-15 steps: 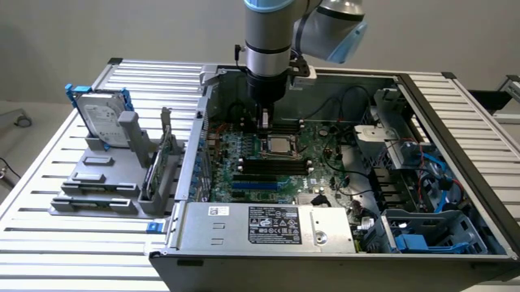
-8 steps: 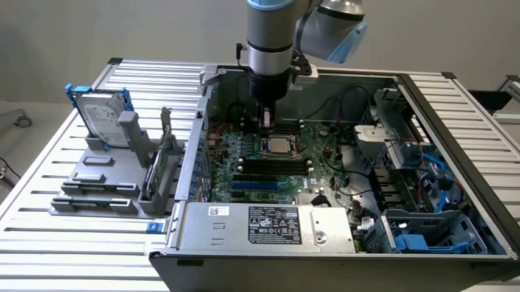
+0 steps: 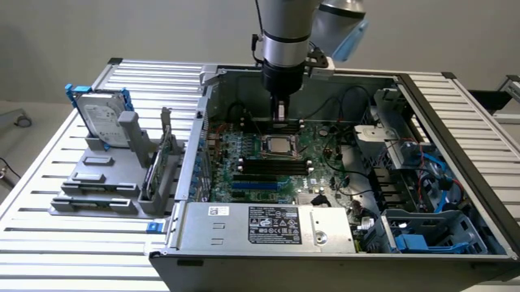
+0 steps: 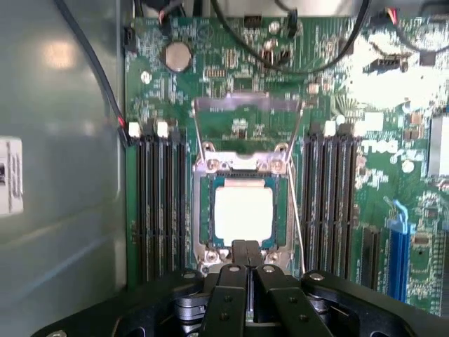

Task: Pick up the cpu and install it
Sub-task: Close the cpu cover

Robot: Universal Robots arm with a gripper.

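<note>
Since the cpu (image 3: 283, 145) lies flat in the socket (image 4: 205, 235) with the clamp frame (image 4: 210, 105) raised, the install looks nearly done. Pinched tight on nothing, the pincer (image 3: 281, 115) hangs just at the chip's twelve o'clock in the exterior view. Any move should be vertical and gentle, never nudging the chip askew.

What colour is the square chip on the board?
The cpu is pale silver-grey; clearest in the wrist view.

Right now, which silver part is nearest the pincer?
The cpu, the small square in the socket by the pincer; the hard drive stands outside the case.
</note>
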